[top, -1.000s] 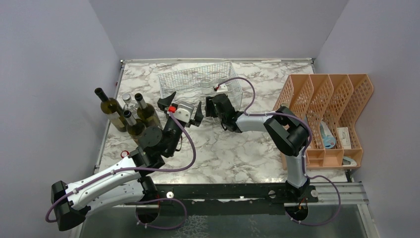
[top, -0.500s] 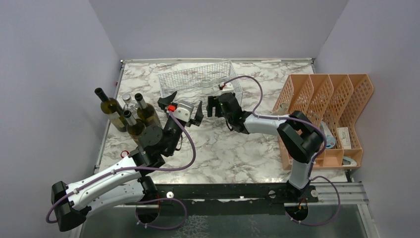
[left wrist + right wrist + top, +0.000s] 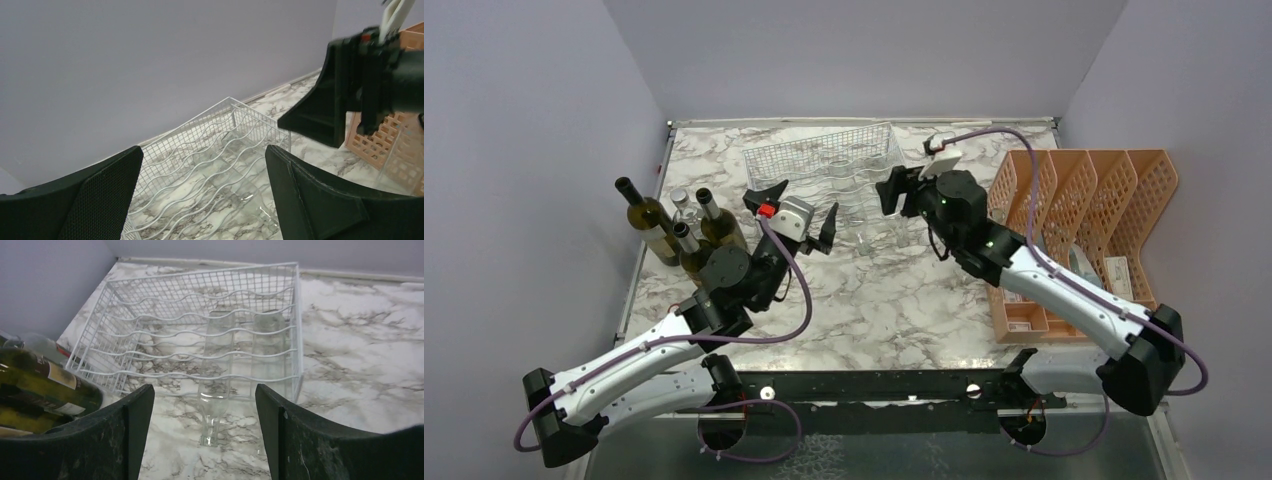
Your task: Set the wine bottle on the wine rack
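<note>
When you look from above, the white wire wine rack with wavy rows [image 3: 819, 160] sits at the back of the white marble worktop with grey veins [image 3: 904, 300]. Both arms reach toward it. The left claw [image 3: 805, 196] is spread wide apart and holds nothing. The right claw [image 3: 892, 192] is just beside the rack's right end, also apart and empty. That view also shows a bunch of dark green glass wine bottles [image 3: 656, 235] standing upright at the left edge. An orange plastic divider tray full of holes [image 3: 1159, 200] is on the right.

The right wrist view shows what is hard to see from above. A see-through glass wine bottle [image 3: 215, 370] lies in the rack, toward its right side, with its neck poking out over the front edge. Another see-through shape lies next to it, and I cannot tell what it is. The left wrist view looks across the rack from higher up. It catches the right claw off to the right, in front of the orange tray.

Plain pale purple-grey walls [image 3: 874, 50] stand on three sides.
</note>
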Robot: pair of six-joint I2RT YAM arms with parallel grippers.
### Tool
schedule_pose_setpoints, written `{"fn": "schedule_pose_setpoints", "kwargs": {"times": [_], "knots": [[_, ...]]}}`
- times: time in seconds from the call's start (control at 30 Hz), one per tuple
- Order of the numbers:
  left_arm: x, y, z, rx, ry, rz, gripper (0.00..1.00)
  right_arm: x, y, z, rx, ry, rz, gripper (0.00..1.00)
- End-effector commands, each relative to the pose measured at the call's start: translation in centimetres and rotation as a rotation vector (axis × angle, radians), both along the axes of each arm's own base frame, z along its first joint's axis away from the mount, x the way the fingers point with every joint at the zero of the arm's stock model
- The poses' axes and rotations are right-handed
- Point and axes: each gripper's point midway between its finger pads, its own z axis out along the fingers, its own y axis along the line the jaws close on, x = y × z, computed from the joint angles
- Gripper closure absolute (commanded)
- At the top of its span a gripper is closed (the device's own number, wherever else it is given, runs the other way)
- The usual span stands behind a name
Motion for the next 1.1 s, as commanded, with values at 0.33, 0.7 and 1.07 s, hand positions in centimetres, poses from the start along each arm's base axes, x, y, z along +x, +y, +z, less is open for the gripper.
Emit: {"fn": "schedule_pose_setpoints", "kwargs": {"times": [0.33, 0.7, 1.07], "knots": [[-0.5, -4.1, -3.0, 0.026, 0.072, -0.169, 0.01, -3.0, -15.0, 5.2, -0.346, 0.008, -0.507, 0.21], [-0.2, -4.9, -5.5, 0.042, 0.112, -0.18, 0.01, -4.7, -20.3, 0.6, -0.343, 0.177, -0.599, 0.22], [-0.2, -5.9, -6.8, 0.061, 0.138, -0.21, 0.01, -6.0, -20.4, -3.1, -0.255, 0.233, -0.607, 0.49]]}}
